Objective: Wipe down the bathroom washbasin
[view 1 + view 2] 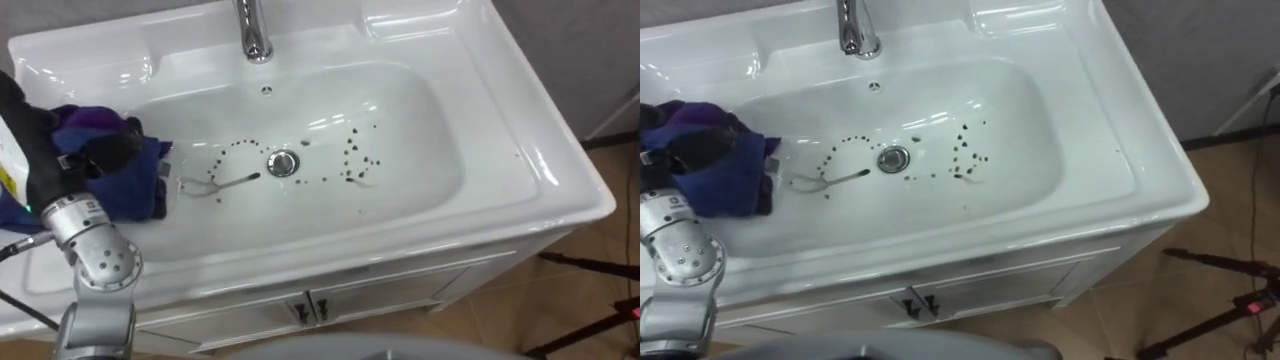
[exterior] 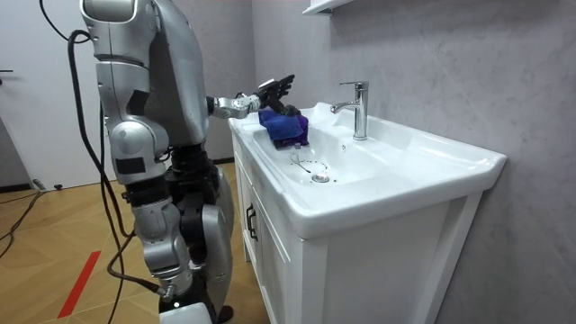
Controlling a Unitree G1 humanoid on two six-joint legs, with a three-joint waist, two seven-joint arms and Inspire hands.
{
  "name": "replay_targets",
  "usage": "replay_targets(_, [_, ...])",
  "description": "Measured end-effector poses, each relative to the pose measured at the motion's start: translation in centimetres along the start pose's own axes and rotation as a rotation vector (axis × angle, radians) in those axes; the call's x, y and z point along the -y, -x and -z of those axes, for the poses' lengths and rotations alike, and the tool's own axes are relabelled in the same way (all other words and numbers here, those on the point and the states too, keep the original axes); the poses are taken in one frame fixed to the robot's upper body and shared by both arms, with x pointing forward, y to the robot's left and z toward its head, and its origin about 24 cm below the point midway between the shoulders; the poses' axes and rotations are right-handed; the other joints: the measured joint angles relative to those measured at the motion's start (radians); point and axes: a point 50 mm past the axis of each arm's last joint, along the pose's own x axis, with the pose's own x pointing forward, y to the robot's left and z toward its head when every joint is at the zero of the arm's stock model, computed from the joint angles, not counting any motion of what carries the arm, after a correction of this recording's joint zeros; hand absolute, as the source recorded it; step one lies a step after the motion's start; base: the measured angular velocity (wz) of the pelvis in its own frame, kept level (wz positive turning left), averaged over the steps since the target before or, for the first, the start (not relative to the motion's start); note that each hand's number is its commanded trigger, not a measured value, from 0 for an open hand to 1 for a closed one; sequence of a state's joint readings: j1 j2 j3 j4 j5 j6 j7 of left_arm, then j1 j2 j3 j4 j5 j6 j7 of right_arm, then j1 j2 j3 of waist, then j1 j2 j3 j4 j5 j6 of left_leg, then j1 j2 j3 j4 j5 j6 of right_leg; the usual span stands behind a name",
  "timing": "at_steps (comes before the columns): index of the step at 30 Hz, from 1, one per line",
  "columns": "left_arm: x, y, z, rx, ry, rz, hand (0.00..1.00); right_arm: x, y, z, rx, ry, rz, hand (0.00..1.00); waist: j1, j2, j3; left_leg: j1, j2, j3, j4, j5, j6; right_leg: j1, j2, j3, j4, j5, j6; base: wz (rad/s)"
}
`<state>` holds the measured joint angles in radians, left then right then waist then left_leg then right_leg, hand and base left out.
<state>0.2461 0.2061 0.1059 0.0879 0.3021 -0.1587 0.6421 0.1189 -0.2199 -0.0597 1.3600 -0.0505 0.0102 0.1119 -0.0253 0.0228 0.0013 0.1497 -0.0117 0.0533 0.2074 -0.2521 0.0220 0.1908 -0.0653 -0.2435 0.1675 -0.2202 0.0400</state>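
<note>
The left arm stretches over the basin's (image 1: 430, 130) left end, left hand (image 1: 95, 150) bundled in the blue cloth (image 1: 128, 188), grip open. Dark specks (image 1: 352, 160) surround the drain (image 1: 283, 163).

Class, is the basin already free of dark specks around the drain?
No, dark specks lie scattered around the drain on the basin floor.

- Chrome faucet (image 1: 254, 35), upright, at the rear centre deck.
- White cabinet doors (image 1: 400, 290), two dark handles (image 1: 310, 310) at their meeting edge.
- Wood floor (image 1: 560, 320).
- Dark tripod legs (image 1: 590, 265), on the right.
- Grey wall (image 2: 432, 63).
- Red floor strip (image 2: 81, 281).
</note>
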Motion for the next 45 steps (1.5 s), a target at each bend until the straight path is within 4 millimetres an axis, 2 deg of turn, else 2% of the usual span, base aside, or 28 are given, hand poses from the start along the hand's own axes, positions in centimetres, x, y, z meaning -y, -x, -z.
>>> replay_targets(1, [0.3, 0.2, 0.3, -0.009, -0.015, 0.019, 0.0, 0.0, 0.0, 0.0, 0.0, 0.0, -0.001, 0.0, 0.0, 0.0, -0.0049, 0.001, 0.0, 0.0, -0.001, 0.0, 0.0, 0.001, 0.0, 0.0, 0.0, 0.0, 0.0, 0.0])
replay_targets(3, [0.5, 0.4, 0.5, -0.017, -0.022, 0.039, 0.0, 0.0, 0.0, 0.0, 0.001, -0.002, -0.001, 0.0, -0.002, -0.002, -0.0086, 0.003, 0.0, -0.001, -0.002, 0.0, 0.0, 0.002, 0.0, 0.0, 0.0, 0.0, 0.0, 0.0])
replay_targets(8, [1.1, 0.8, 0.8, -0.032, -0.03, 0.078, 0.0, 0.0, 0.0, 0.0, -0.001, -0.002, 0.003, 0.0, -0.004, -0.004, -0.0058, 0.001, 0.001, 0.0, -0.002, 0.0, 0.0, 0.001, 0.0, 0.0, 0.001, 0.0, 0.0, 0.0])
replay_targets(13, [2.0, 1.6, 2.3, -0.1, -0.073, 0.16, 0.0, -0.1, 0.0, 0.0, -0.005, -0.002, 0.015, 0.0, -0.013, -0.008, -0.0003, -0.003, 0.001, 0.0, -0.002, 0.0, 0.0, 0.001, 0.0, -0.002, 0.002, 0.0, 0.0, 0.0])
replay_targets(18, [2.3, 1.9, 2.5, -0.109, -0.08, 0.179, 0.0, -0.1, 0.0, 0.0, -0.008, -0.002, 0.018, 0.0, -0.025, -0.009, 0.0032, -0.003, 0.001, 0.0, -0.002, 0.0, 0.0, 0.0, 0.0, -0.002, 0.001, 0.0, 0.0, 0.0])
replay_targets(24, [2.9, 2.7, 3.6, -0.155, -0.105, 0.222, 0.0, 0.0, 0.0, 0.2, -0.015, -0.007, 0.03, 0.0, -0.03, -0.003, 0.0023, 0.002, 0.001, 0.003, -0.003, 0.0, 0.0, 0.0, 0.001, 0.013, 0.0, 0.0, 0.0, -0.03])
replay_targets(36, [2.9, 2.8, 4.4, -0.181, -0.143, 0.225, 0.0, 0.3, 0.0, 0.5, -0.037, -0.012, 0.037, 0.0, -0.033, 0.014, -0.0004, 0.019, 0.005, 0.029, -0.016, 0.0, 0.0, 0.001, 0.005, 0.034, 0.003, 0.001, -0.001, -0.06])
replay_targets(45, [2.7, 2.6, 4.2, -0.109, -0.242, 0.207, 0.0, 0.3, 0.0, 0.5, -0.048, -0.003, 0.038, 0.0, -0.034, 0.016, -0.0018, 0.022, 0.005, 0.028, -0.018, 0.0, 0.0, 0.001, 0.007, 0.04, 0.003, 0.001, -0.002, 0.0])
